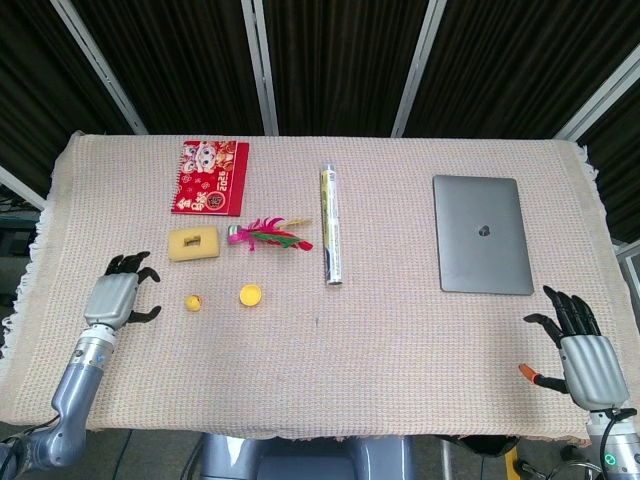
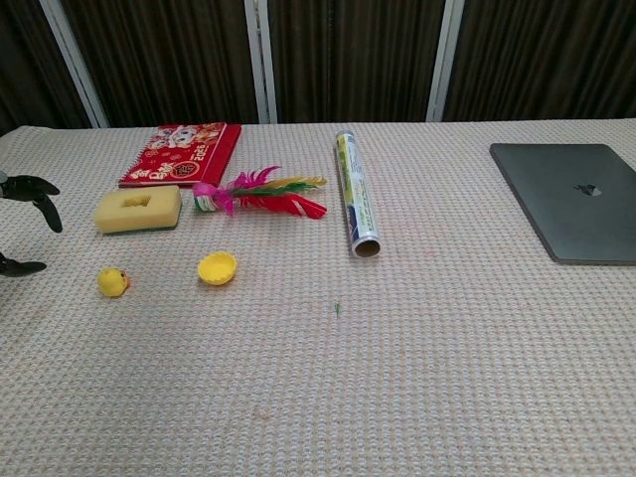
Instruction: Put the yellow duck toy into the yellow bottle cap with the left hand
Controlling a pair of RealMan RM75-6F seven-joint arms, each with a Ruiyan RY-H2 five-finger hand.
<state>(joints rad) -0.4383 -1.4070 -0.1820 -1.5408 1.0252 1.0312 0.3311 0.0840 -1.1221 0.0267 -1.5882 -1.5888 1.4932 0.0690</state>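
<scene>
Both hands empty, fingers spread: left hand [image 1: 118, 297] near duck [image 1: 194, 301]; cap [image 1: 250, 294] just beyond; right hand [image 1: 582, 352] at table edge

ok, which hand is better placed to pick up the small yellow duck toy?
Left. The left hand hovers open just beside the small yellow duck toy; the right hand sits at the table's near right edge, closer to me than the grey laptop.

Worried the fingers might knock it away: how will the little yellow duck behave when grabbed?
The duck looks small and rounded, so it is probably light and may roll if nudged. It lies apart from the cap, so a bump likely won't disturb that.
</scene>
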